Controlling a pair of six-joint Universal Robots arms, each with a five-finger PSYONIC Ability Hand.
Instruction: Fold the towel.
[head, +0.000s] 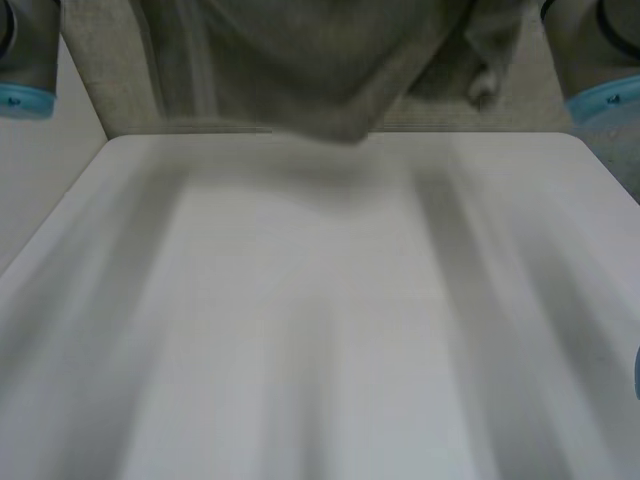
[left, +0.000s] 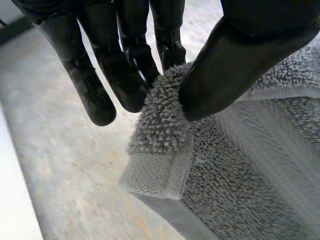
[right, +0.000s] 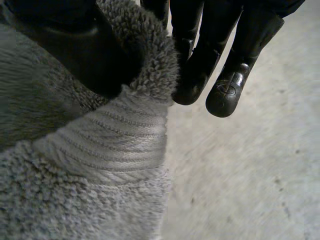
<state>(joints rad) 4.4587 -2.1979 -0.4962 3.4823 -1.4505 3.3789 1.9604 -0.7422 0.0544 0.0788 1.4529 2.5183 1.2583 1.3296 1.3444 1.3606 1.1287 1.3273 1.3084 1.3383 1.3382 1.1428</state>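
A grey terry towel (head: 300, 60) hangs in the air over the far edge of the white table (head: 330, 300), its lowest tip just above that edge. In the left wrist view my left hand (left: 235, 60) pinches a hemmed corner of the towel (left: 240, 170) between thumb and fingers. In the right wrist view my right hand (right: 75, 45) is shut on another corner of the towel (right: 90, 175), with the pile bunched between thumb and fingers. Both arms, the left arm (head: 25, 60) and the right arm (head: 600, 70), stand high at the far corners.
The table's rounded far corners show clear to either side of the hanging towel, and the middle of the far edge lies under it. Beige floor shows beyond the table and under both hands.
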